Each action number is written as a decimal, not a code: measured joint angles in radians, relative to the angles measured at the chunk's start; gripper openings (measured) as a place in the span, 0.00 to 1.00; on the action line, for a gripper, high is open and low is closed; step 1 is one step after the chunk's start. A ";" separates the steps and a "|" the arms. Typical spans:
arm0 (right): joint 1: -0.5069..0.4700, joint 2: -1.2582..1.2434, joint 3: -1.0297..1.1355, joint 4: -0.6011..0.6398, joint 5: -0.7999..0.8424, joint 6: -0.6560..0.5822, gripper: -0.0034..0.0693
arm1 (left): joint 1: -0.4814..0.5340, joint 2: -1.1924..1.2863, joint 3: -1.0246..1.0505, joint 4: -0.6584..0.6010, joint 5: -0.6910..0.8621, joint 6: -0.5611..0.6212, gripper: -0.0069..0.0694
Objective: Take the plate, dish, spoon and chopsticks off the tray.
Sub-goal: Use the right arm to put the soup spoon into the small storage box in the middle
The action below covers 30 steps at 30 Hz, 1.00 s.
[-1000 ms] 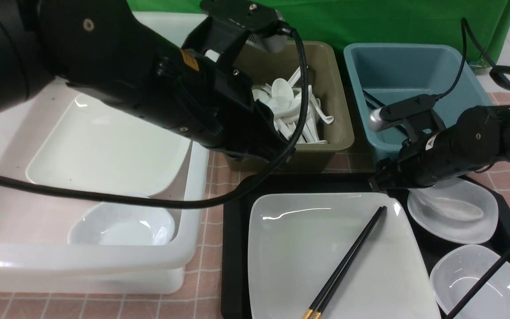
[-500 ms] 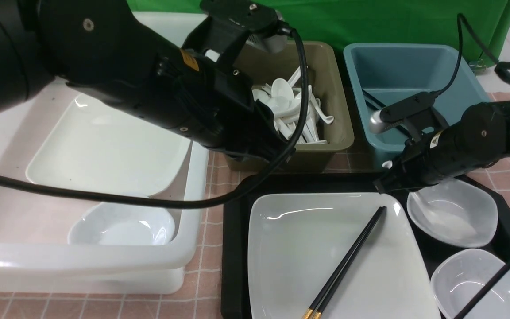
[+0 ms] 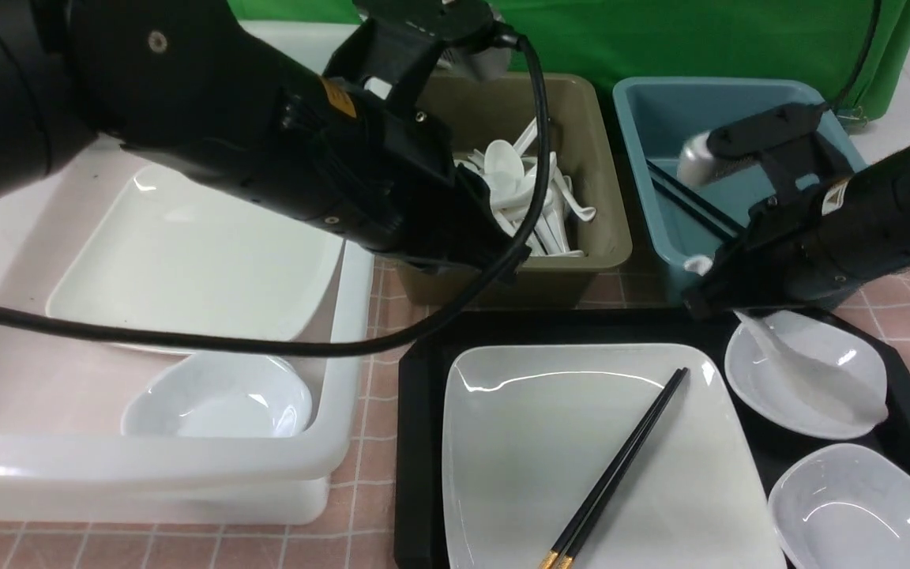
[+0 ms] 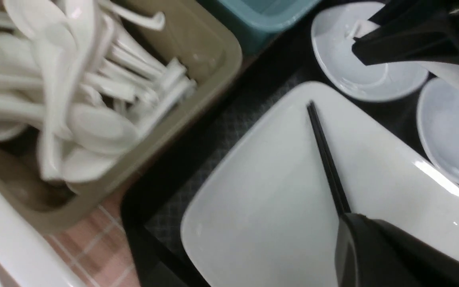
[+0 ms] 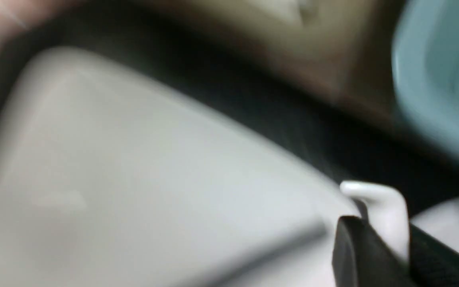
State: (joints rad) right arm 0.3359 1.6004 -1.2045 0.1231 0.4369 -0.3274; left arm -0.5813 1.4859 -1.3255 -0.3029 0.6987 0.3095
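R gripper clenched on the spoon. Handle pinched btw the fingers, its end poking out past them. Spoon is tilted, bowl hanging low over the small dish at the far-right corner of the tray. Can't tell if bowl touches the dish. R wrist cam is blurred, but the white handle in the jaws is clear.

L gripper closed, nothing in it, up in the air around the tray's far-left corner by the olive bin.

Plate sits flat on the tray, filling its left + middle. Chopsticks lie together diagonally on the plate, gold ends twd the tray's near edge, tips twd the plate's far-right corner. 2nd dish at the tray's near-right corner.

Past the tray's far edge: olive bin full of white spoons, then the blue bin w/ black sticks inside. White tub off the tray's left edge holds a square plate and a bowl.
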 joint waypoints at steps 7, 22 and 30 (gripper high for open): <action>0.011 0.060 -0.153 0.114 -0.278 -0.017 0.17 | 0.002 0.000 -0.049 0.192 -0.062 -0.100 0.09; 0.079 0.542 -0.654 0.140 -0.400 0.116 0.34 | 0.072 0.000 -0.053 0.270 0.024 -0.235 0.09; 0.081 0.500 -0.680 0.085 -0.047 0.110 0.64 | 0.071 0.001 -0.053 0.144 0.167 -0.203 0.09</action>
State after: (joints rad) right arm 0.4173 2.0999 -1.8846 0.2076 0.3895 -0.2173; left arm -0.5106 1.4871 -1.3790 -0.1593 0.8653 0.1070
